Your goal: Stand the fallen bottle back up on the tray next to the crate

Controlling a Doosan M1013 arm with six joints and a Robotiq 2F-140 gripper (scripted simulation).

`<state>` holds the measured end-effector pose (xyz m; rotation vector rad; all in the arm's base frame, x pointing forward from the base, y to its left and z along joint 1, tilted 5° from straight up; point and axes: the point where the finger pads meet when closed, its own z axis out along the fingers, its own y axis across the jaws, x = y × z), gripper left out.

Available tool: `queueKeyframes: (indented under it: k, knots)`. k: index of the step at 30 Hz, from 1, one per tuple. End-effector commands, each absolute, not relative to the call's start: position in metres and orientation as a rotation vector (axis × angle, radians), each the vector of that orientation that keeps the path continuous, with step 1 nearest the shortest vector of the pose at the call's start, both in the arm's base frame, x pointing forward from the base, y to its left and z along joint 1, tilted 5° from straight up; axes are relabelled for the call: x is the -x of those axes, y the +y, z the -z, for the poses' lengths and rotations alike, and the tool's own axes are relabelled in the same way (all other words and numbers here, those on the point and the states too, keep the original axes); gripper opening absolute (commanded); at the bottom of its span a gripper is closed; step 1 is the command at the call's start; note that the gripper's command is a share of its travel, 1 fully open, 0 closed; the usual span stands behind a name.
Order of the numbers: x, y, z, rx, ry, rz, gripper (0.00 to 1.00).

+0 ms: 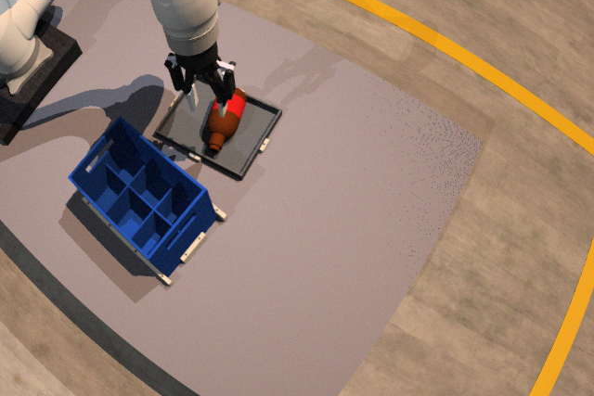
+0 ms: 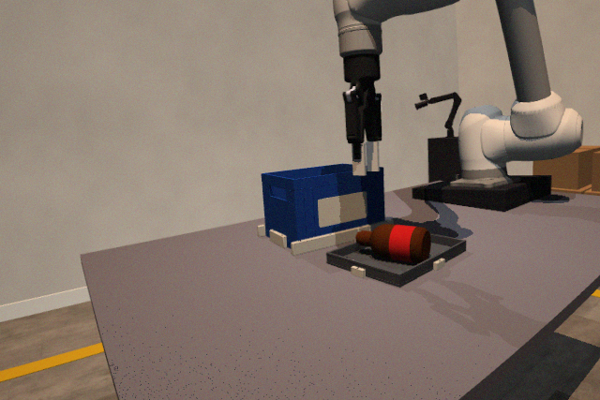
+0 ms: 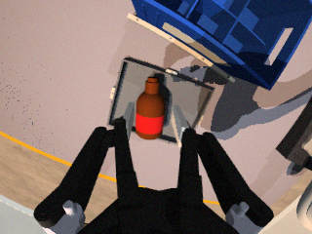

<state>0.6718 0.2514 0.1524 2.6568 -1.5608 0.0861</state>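
Observation:
A brown bottle (image 1: 226, 118) with a red label lies on its side on the dark tray, its neck toward the tray's near edge. It also shows in the exterior view (image 2: 395, 243) on the tray (image 2: 397, 261), and in the wrist view (image 3: 150, 109). My gripper (image 2: 364, 163) hangs high above the tray, pointing straight down, fingers partly open with nothing between them. In the top view the gripper (image 1: 207, 100) appears over the bottle's base end. In the wrist view the fingers frame the bottle far below.
A blue crate (image 1: 142, 193) with several empty compartments stands next to the tray, also in the exterior view (image 2: 322, 201) and the wrist view (image 3: 224, 14). The robot base (image 2: 484, 183) sits on a black block at the table's far side.

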Motion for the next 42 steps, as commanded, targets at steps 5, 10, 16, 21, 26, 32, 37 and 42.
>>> queueKeyframes:
  k: [5,10,16,21,26,32,37,42]
  knots:
    - [-0.672,0.251,-0.153,-2.657,-1.561,-0.086,0.44]
    - [-0.672,0.251,-0.151,-2.657,-1.561,-0.086,0.44]
    - [-0.672,0.251,-0.146,-2.657,-1.561,-0.086,0.44]
    - [-0.672,0.25,-0.14,-2.657,-1.561,-0.086,0.44]
    - [-0.672,0.249,-0.128,-2.657,-1.561,-0.086,0.44]
    - [-0.673,0.248,-0.108,-2.657,-1.561,-0.086,0.44]
    - [-0.673,0.247,-0.097,-2.657,-1.561,-0.086,0.44]
    - [-0.673,0.246,-0.079,-2.657,-1.561,-0.086,0.44]
